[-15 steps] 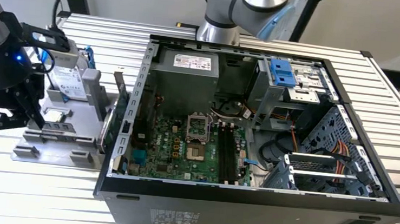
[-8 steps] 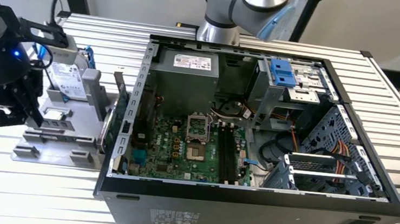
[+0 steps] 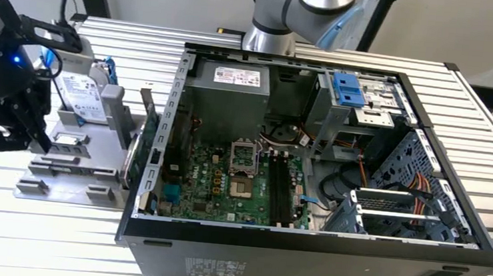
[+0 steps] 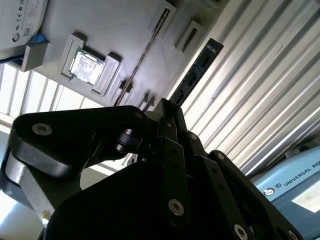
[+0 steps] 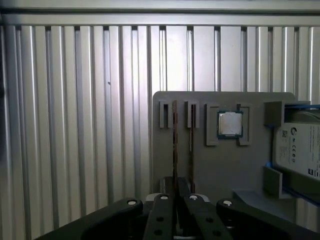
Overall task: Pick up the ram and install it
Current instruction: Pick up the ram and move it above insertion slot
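My black gripper point(image 3: 32, 139) hangs over the grey parts holder point(image 3: 64, 182) at the exterior view's left, beside the open computer case. Its fingers point(image 4: 167, 125) are shut on the ram point(image 4: 200, 67), a thin dark stick with chips that juts out from between them. In the first wrist view the ram point(image 5: 175, 145) shows edge-on, running from the gripper point(image 5: 175, 192) out over the holder point(image 5: 220, 170). The black memory slots point(image 3: 279, 191) on the motherboard point(image 3: 216, 182) lie inside the case, well to the exterior view's right of the gripper.
A second thin stick point(image 5: 192, 145) stands in the holder beside the held one. A square silver processor point(image 5: 230, 124) and a hard drive point(image 5: 300, 150) also sit on the holder. An upright green card point(image 3: 134, 162) stands between holder and case wall point(image 3: 309, 240). Ribbed metal table point(image 5: 75, 125) surrounds everything.
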